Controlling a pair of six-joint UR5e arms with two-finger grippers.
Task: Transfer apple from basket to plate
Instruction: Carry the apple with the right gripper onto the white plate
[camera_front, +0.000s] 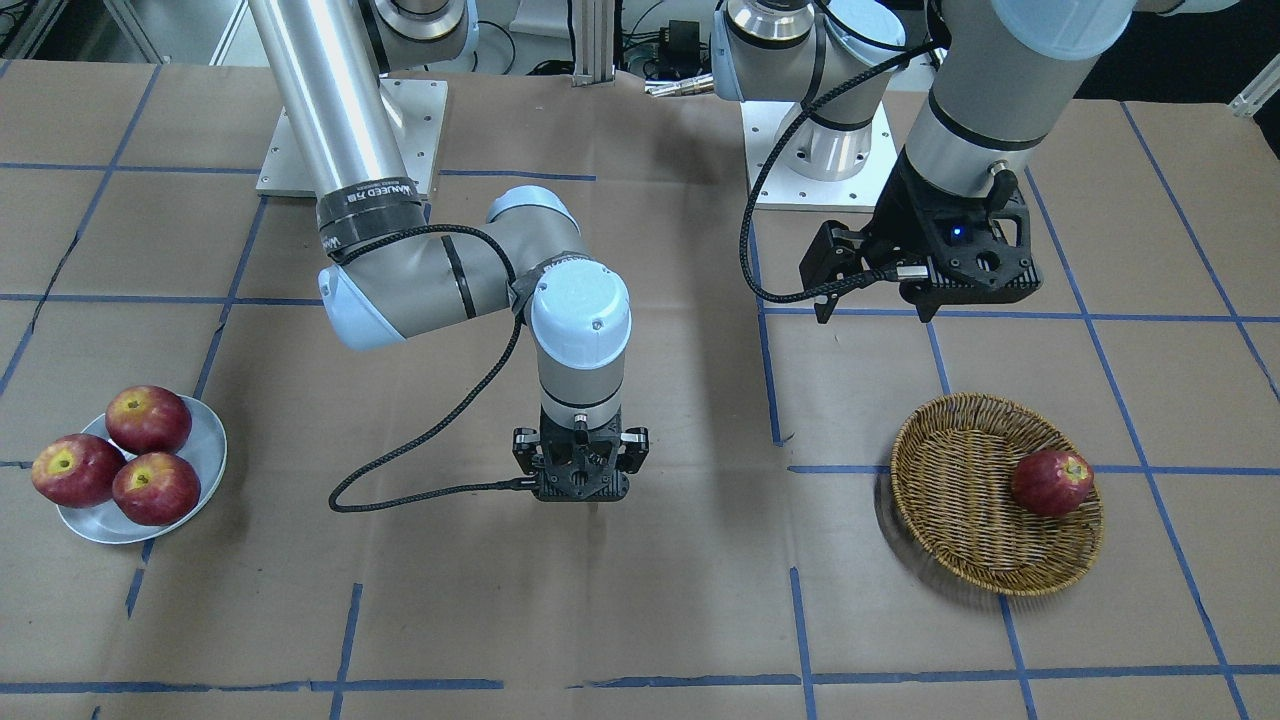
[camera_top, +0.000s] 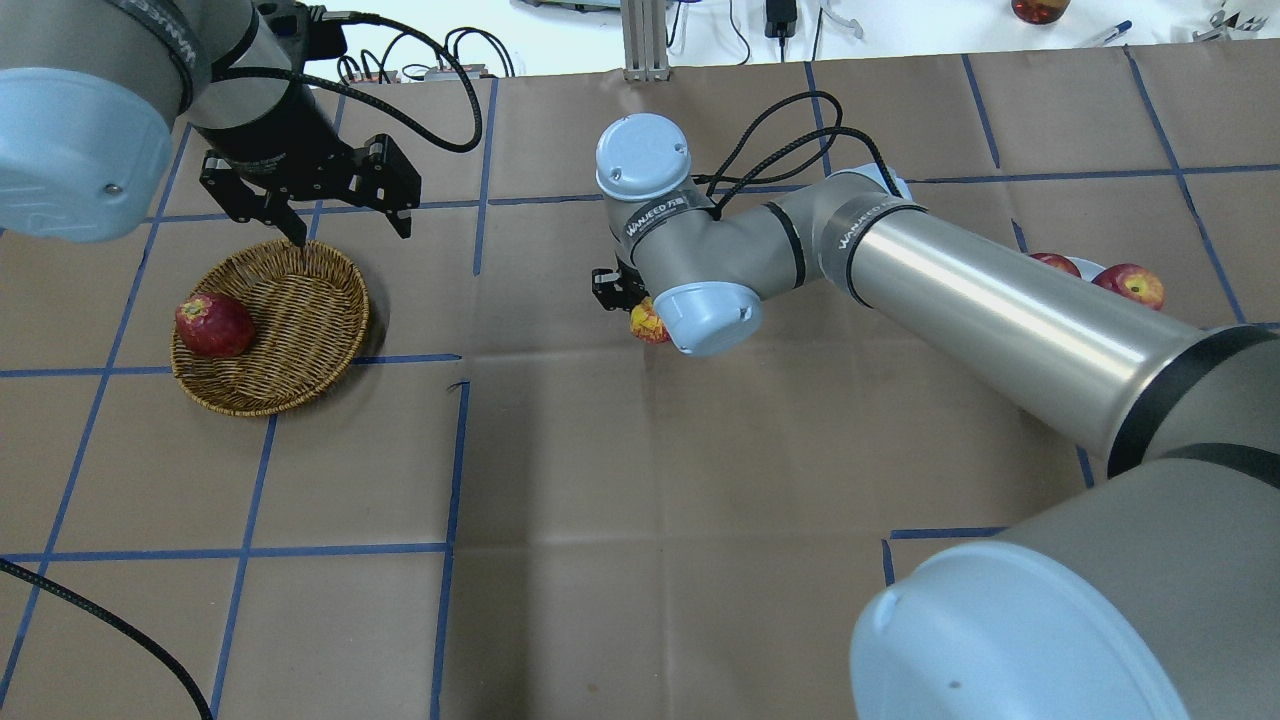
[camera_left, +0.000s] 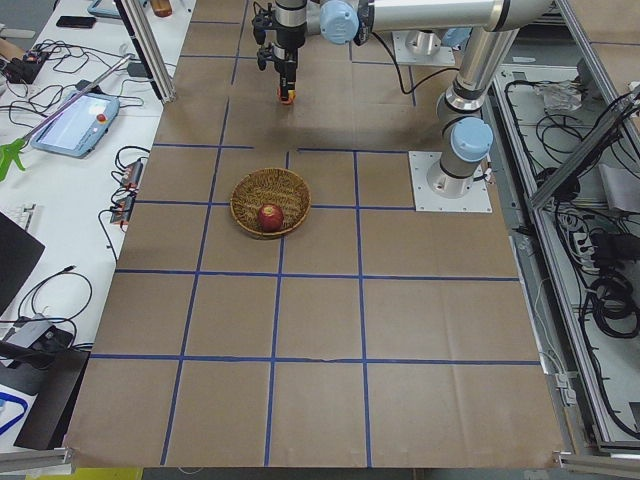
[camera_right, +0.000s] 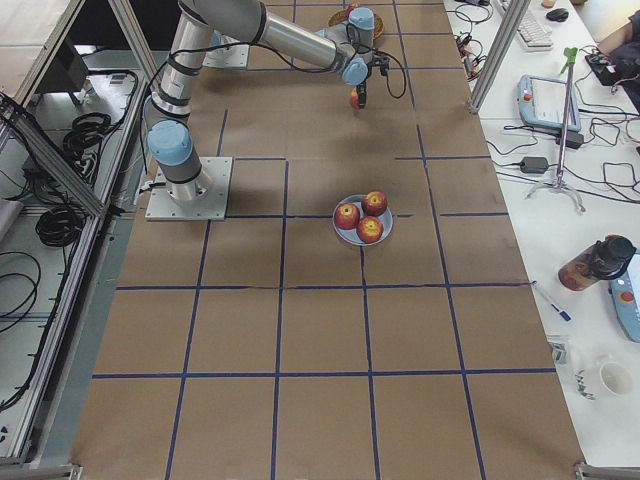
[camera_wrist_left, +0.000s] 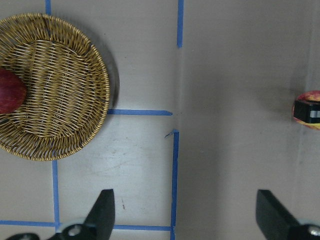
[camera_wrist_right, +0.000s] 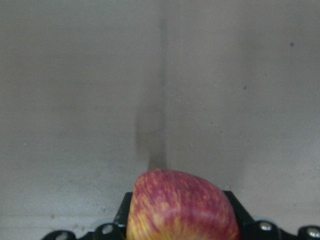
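My right gripper (camera_front: 583, 492) is shut on the pale, yellow-streaked apple (camera_top: 647, 322) and holds it over mid-table, between basket and plate. The apple fills the bottom of the right wrist view (camera_wrist_right: 180, 207); in the front-facing view the gripper hides it. The wicker basket (camera_front: 960, 480) holds one darker red apple (camera_front: 1050, 482). The white-grey plate (camera_front: 212, 445) holds three apples. My left gripper (camera_top: 300, 215) is open and empty, above the table just beyond the basket (camera_top: 290, 310). The left wrist view shows its open fingers (camera_wrist_left: 102, 212) and the held apple (camera_wrist_left: 306, 100) at the right edge.
Brown paper with blue tape lines covers the table. The plate's three apples (camera_right: 362, 215) fill most of it. The arm bases stand on metal plates (camera_front: 350, 140) at the robot's side. Cables, a bottle and devices lie on side benches off the table.
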